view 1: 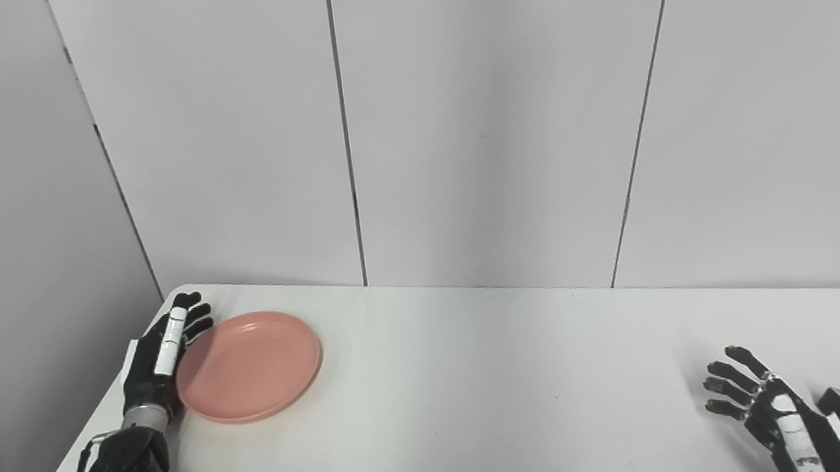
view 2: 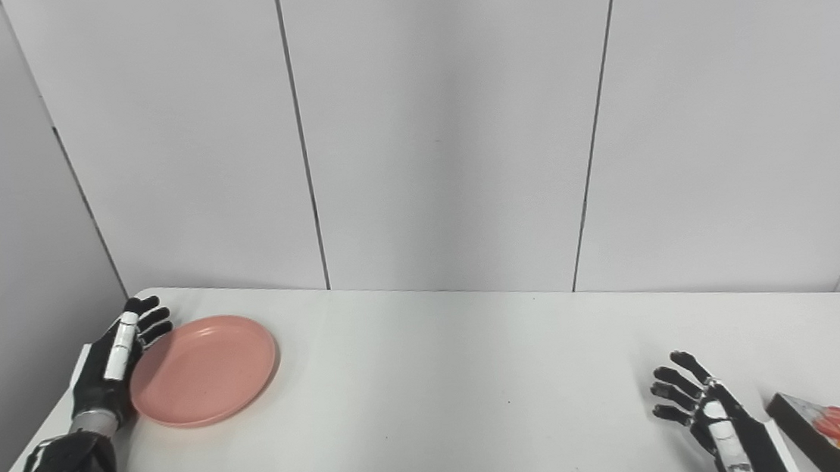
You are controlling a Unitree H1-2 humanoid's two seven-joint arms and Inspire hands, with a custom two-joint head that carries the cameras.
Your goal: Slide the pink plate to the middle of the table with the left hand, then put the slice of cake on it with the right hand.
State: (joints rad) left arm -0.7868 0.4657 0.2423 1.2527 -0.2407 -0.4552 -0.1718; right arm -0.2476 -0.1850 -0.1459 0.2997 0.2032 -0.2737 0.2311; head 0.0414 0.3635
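The right hand lies nearest the camera, at the 5 o'clock corner of the counter. It is black with white segments. Its fingers are spread apart, point toward 11 o'clock, and hold nothing.

The slice of cake sits just beside this hand, at its 3 o'clock side. It is a wedge with a dark brown side face, a pale top and a red and orange topping. It rests on the counter. A narrow gap shows between the wedge and the wrist. The fingers extend past the wedge toward the counter's centre and do not touch it.

The counter is a flat, smooth, matt white surface with a rounded far-left corner. Behind it stand pale grey wall panels divided by thin dark vertical seams.

The pink plate lies at the 9 o'clock end of the counter, near the far-left corner. It is round, shallow and matt salmon pink, with a raised rim. It carries nothing.

The left hand stands on edge at the plate's 9 o'clock side. Its fingers are extended, close together, and point toward 1 o'clock. They follow the plate's rim and appear to touch it. The hand grips nothing. The dark forearm enters from the 7 o'clock corner.
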